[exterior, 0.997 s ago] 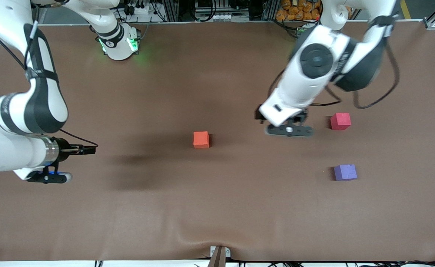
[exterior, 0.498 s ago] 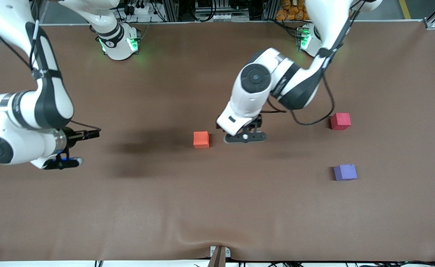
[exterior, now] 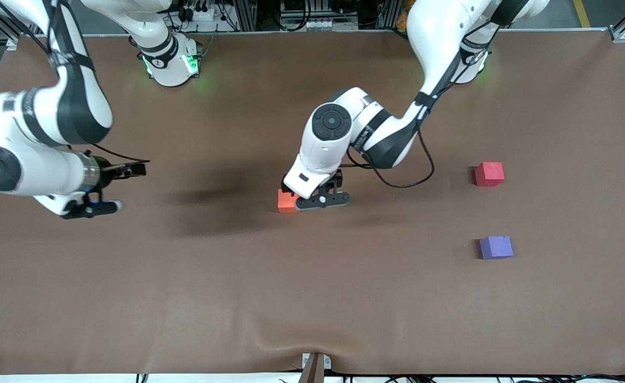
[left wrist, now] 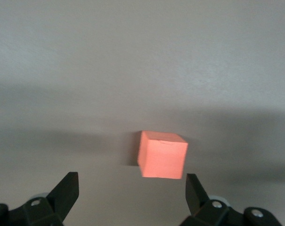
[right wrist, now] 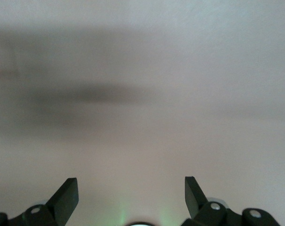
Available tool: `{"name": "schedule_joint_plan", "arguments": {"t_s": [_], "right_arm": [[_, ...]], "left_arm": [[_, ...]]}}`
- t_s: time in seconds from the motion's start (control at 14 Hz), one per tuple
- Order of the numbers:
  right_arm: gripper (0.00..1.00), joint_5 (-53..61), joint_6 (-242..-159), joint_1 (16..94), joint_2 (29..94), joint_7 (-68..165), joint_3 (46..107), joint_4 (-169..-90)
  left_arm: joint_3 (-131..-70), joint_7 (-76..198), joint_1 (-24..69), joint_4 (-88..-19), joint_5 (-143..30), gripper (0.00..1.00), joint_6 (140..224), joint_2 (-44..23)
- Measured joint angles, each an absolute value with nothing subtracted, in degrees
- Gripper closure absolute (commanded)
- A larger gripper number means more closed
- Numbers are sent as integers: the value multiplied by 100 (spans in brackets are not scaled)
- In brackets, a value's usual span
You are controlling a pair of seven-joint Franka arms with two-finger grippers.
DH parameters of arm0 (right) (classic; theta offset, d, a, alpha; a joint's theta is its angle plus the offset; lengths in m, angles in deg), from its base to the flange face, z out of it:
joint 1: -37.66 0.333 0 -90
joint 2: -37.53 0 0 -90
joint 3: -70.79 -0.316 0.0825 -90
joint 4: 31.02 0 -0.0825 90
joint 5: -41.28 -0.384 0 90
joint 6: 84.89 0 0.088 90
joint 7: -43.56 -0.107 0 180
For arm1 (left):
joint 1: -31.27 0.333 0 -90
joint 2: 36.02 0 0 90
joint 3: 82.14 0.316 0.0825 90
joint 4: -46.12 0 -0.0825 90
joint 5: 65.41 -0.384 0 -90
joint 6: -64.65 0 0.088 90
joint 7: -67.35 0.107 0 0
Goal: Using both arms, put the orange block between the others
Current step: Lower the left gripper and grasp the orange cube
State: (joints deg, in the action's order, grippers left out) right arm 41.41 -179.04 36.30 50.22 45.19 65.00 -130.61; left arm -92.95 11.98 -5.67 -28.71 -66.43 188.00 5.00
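- The orange block (exterior: 287, 201) sits flat near the middle of the table (exterior: 312, 298); being a cube, it has no long axis, and its faces lie roughly square to the table edges.
- The left gripper (left wrist: 132, 190) hangs over it, fingers spread wide, holding nothing.
- The right gripper (right wrist: 131, 190) hangs over bare table at the right arm's end, also wide and empty.
- The red-pink cube (exterior: 489, 174) and purple-blue cube (exterior: 496, 247) stand apart toward the left arm's end, the purple-blue one nearer the front camera.

Both arms are glossy white shells with black joint sections and round dark caps at the elbows, and loose black cables loop alongside them. Each base glows green. The left claw (exterior: 320, 201) and right claw (exterior: 91, 208) are black, with small silver screws.
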Motion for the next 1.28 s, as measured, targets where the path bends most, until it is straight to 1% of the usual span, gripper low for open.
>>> {"name": "schedule_joint_plan", "arguments": {"t_s": [0.14, 0.28, 0.43, 0.57, 0.71, 0.93, 1.07, 1.28], "right_arm": [[0, 4141, -18073, 3431, 4728, 4519, 6525, -13077], [0, 4141, -17974, 3273, 4404, 4521, 6537, -13040], [0, 4138, -17363, 3242, 4133, 4521, 6538, -12685], [0, 4132, -16690, 3243, 4004, 4521, 6531, -12114], [0, 4092, -16387, 3243, 3955, 4520, 6526, -11721], [0, 3973, -16399, 3236, 3963, 4523, 6535, -11517], [0, 3939, -16587, 3236, 3973, 4640, 6522, -11512], [0, 3939, -16770, 3177, 3990, 5407, 6543, -11513]], "left_arm": [[-9192, 925, -766, -2782, -6643, 0, 18989, 695], [-8855, 841, -1117, -2669, -6643, 0, 19153, 906], [-8602, 813, -1391, -2607, -6643, 0, 19394, 1090], [-8560, 810, -1457, -2585, -6643, 0, 19630, 1233], [-8557, 813, -1468, -2575, -6643, 0, 19744, 1336], [-8549, 1019, -1500, -2567, -6643, 0, 19763, 1443], [-8546, 1195, -1520, -2565, -6643, 0, 19827, 1517], [-8546, 1226, -1552, -2563, -6643, 0, 19980, 1588]]}}
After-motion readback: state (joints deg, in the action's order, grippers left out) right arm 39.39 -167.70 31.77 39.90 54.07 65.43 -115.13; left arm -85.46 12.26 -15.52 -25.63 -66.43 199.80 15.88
